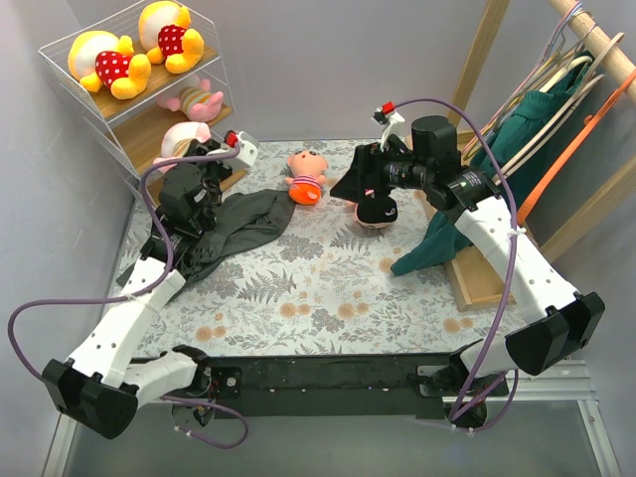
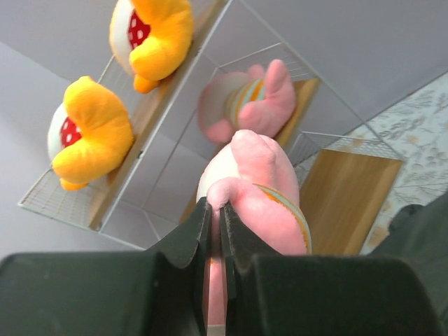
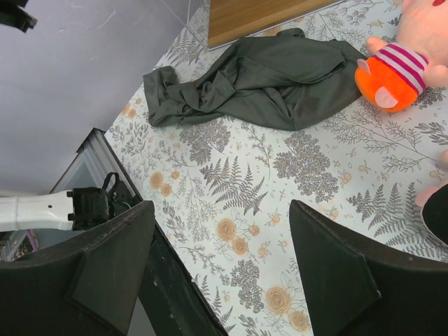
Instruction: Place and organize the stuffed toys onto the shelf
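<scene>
The white wire shelf (image 1: pixel 75 45) stands at the far left. Two yellow bears (image 1: pixel 109 62) (image 1: pixel 171 33) lie on its top board and one pink pig (image 1: pixel 191 97) on the middle board. My left gripper (image 1: pixel 199 151) is shut on a second pink pig (image 1: pixel 179 137), held at the shelf's middle level. In the left wrist view the gripper (image 2: pixel 217 210) pinches this pig (image 2: pixel 259 189) in front of the middle board. A peach-orange doll (image 1: pixel 306 175) lies on the table. My right gripper (image 1: pixel 360 181) (image 3: pixel 224 238) is open and empty above a second doll (image 1: pixel 378 211), which is partly hidden.
A dark grey cloth (image 1: pixel 238 224) lies crumpled between the left arm and the doll, and also shows in the right wrist view (image 3: pixel 266 77). A wooden clothes rack (image 1: pixel 571 75) with hangers and a teal garment (image 1: pixel 447 238) stands at the right.
</scene>
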### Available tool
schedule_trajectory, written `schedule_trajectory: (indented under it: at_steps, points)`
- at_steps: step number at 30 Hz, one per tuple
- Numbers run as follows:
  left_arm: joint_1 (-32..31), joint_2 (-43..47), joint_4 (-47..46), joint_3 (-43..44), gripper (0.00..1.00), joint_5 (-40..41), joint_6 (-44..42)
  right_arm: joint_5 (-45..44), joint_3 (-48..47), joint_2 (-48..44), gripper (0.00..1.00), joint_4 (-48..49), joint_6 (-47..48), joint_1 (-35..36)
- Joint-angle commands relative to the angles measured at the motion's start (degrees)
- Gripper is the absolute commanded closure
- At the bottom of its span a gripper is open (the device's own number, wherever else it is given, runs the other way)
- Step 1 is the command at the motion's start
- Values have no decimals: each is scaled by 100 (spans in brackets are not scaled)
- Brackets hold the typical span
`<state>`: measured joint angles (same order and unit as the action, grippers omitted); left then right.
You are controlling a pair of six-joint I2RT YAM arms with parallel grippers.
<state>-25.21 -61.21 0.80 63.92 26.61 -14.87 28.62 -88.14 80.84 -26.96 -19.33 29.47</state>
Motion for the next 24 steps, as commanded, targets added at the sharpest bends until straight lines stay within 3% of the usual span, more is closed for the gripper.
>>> schedule_trajectory:
  at_steps: [1,7,24]
  points:
    - [297,-119,-422,332,100,55,-410,-15,-54,-226,15,77,87,-3]
    - [842,-549,-932,121,100,-34,-754,-6,-10,-288,15,59,140,-20]
    - [1791,-1893,-1714,103,100,-683,-455,-155,-459,-314,14,-327,246,-12]
